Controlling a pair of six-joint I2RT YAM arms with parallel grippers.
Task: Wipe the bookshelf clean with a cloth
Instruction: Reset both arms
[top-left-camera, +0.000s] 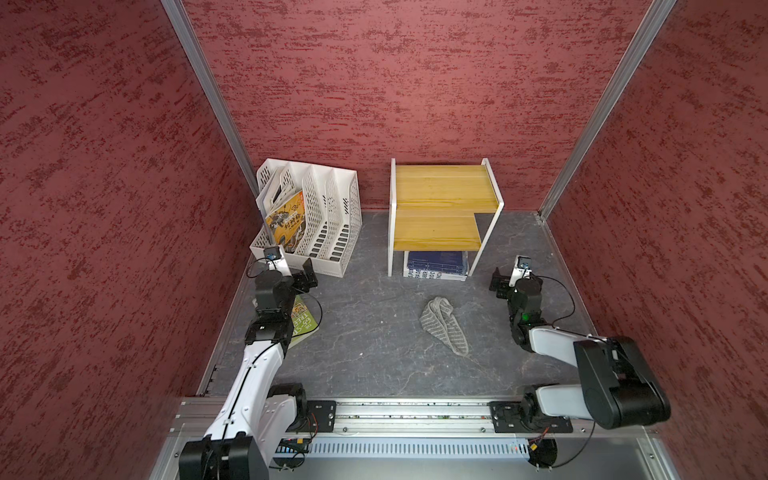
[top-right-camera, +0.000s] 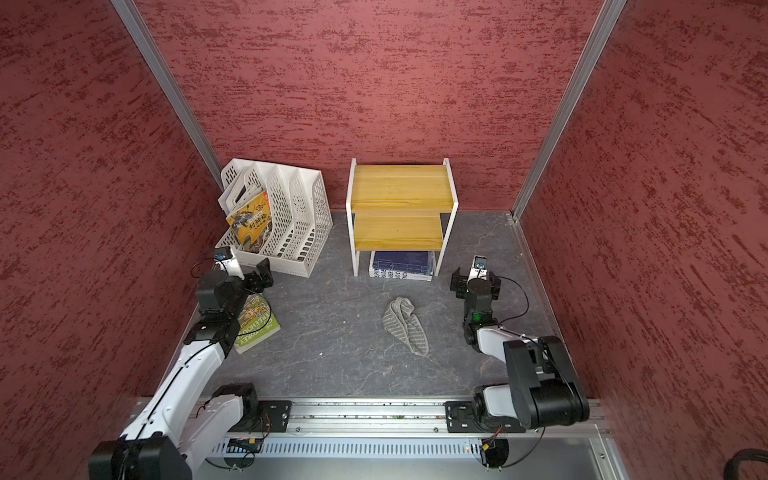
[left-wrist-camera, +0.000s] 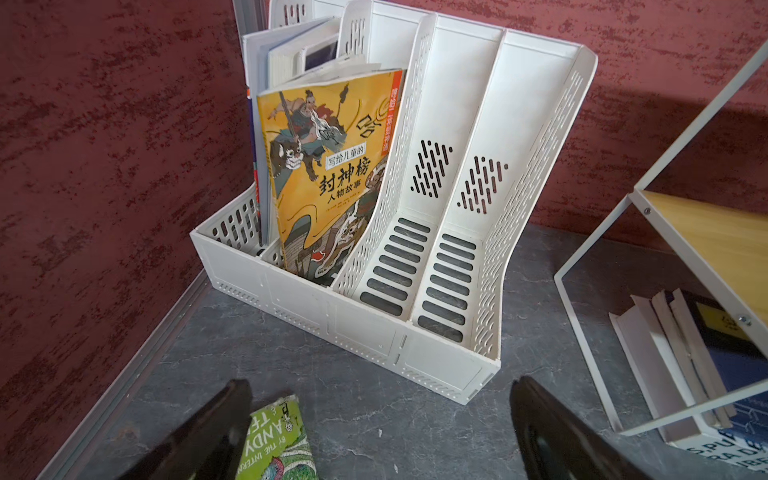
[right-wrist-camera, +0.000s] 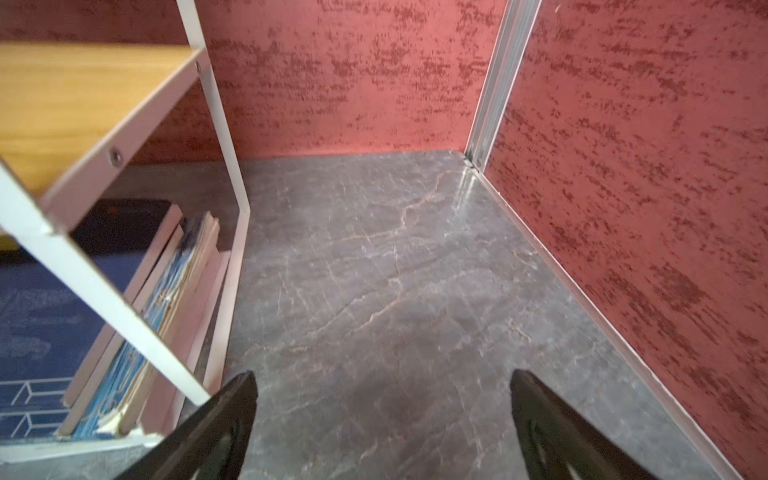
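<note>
Cloth lies bunched in front of the bookshelf, touching nothing. Left gripper and right gripper are spread wide and empty, one to either side of the shelf's front.

Risks:
- Pinching one loose fold, so the rag slips mid-wipe.
- Hard pressure shifting the light shelf.
- Snagging the books beneath it.

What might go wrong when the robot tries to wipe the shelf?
1. The cloth lies bunched on the table, not held. The right tool might pinch just one fold and drop it.
2. The bookshelf has thin side frames, so hard wiping might slide it.
3. The left tool sits near the green book and the organizer, and might bump them.
</note>
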